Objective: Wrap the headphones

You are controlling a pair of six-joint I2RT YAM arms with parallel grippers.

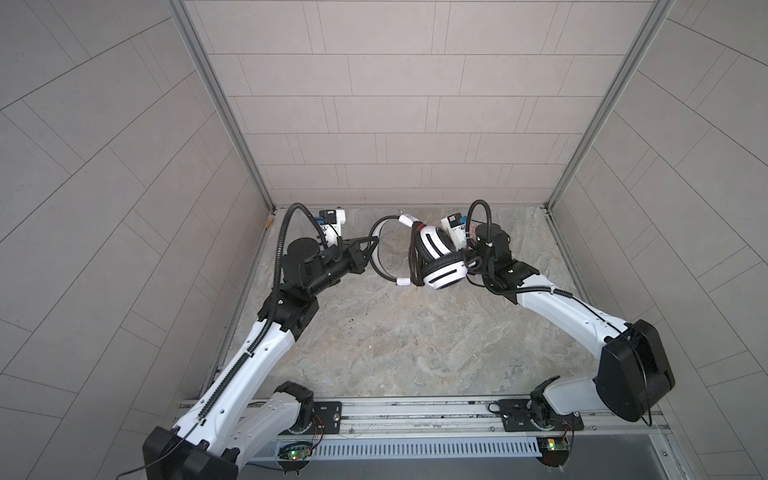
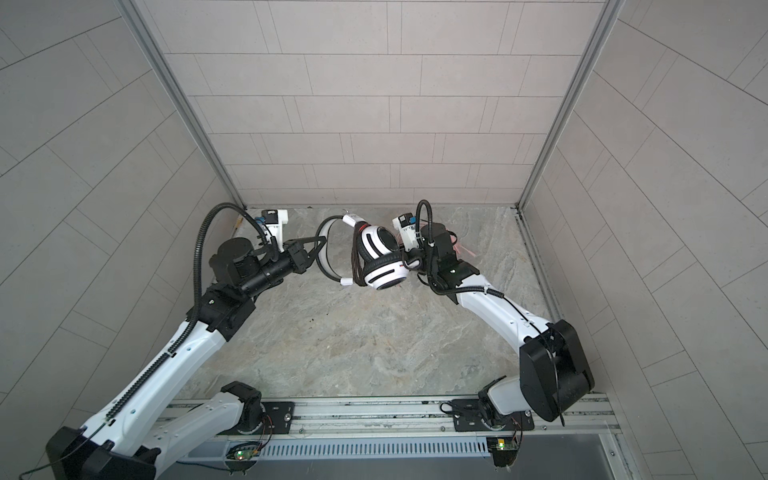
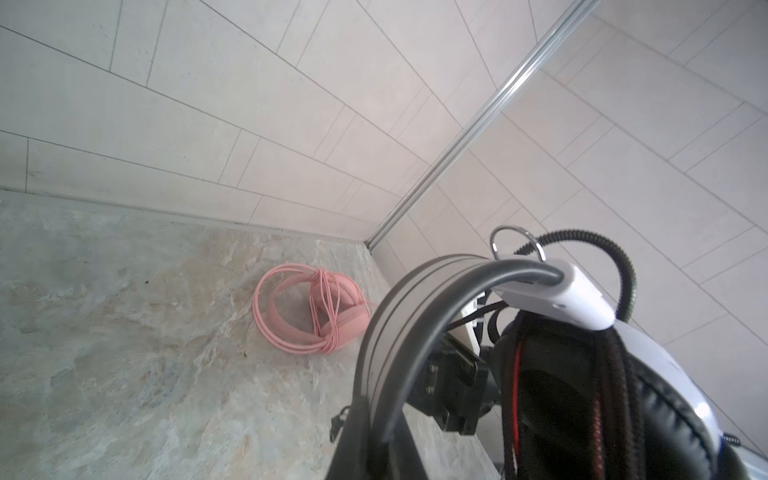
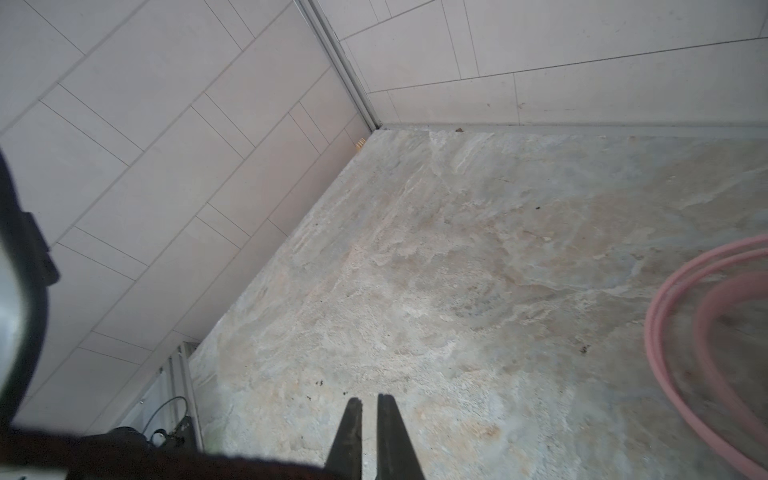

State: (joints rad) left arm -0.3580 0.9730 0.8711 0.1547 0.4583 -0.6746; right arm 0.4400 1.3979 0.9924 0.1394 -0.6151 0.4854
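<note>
The white-and-black headphones (image 1: 440, 278) (image 2: 384, 278) hang above the stone floor, between my two arms in both top views. A dark braided cable (image 1: 415, 257) is wound in several turns round them beside the ear cups. My left gripper (image 1: 374, 242) (image 2: 322, 241) is shut on their black headband (image 3: 399, 332). The pink headphones (image 3: 307, 311) lie on the floor near the back right corner, their pink cable wound round them. The right arm hides most of them in the top views. My right gripper (image 4: 370, 401) points at bare floor, its fingers almost together and holding nothing. The pink headphones (image 4: 706, 332) lie beside it.
Tiled walls close off the back and both sides of the stone floor (image 1: 395, 340). A metal rail (image 1: 415, 411) with both arm bases runs along the front edge. A small tan object (image 4: 360, 143) sits against the wall near the back left corner.
</note>
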